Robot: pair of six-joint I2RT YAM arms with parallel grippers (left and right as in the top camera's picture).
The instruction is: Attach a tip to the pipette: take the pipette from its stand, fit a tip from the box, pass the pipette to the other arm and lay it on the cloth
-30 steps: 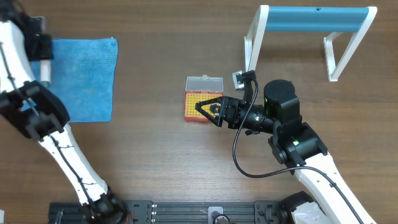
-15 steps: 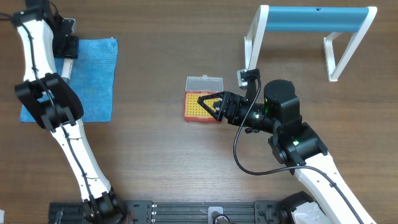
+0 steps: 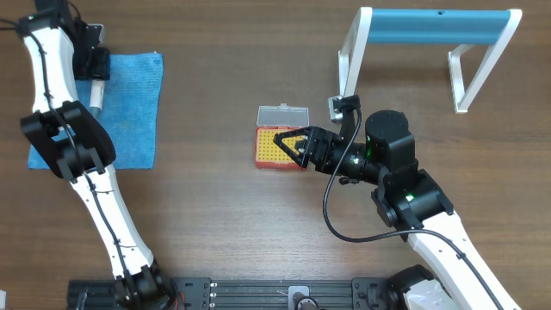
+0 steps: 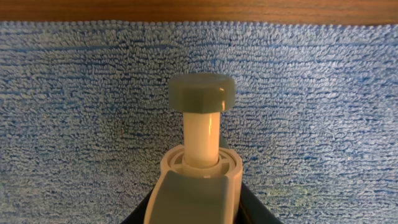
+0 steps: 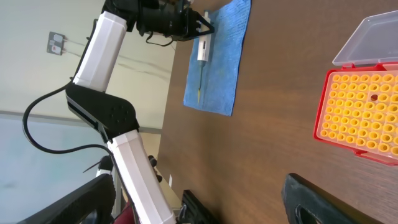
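Note:
My left gripper (image 3: 92,64) is shut on the white pipette (image 3: 96,91) and holds it over the blue cloth (image 3: 129,103) at the far left. Its grey plunger cap (image 4: 202,92) stands close above the cloth's weave (image 4: 323,124). From the right wrist view, the pipette (image 5: 203,47) with its thin yellow-ended tip (image 5: 199,87) lies along the cloth (image 5: 221,74); I cannot tell whether they touch. The red tip box (image 3: 275,146) of yellow tips sits mid-table with its clear lid (image 3: 283,115) open. My right gripper (image 3: 290,144) hangs open over the box's right side, holding nothing.
The white pipette stand (image 3: 435,26) with its blue top bar stands at the back right with nothing on it. One hole in the tip box (image 5: 373,98) has no tip. Bare wooden table lies between cloth and box.
The left arm swung from the table's left edge to the right, carrying the pipette over the cloth. The right gripper shifted slightly up the view over the box.

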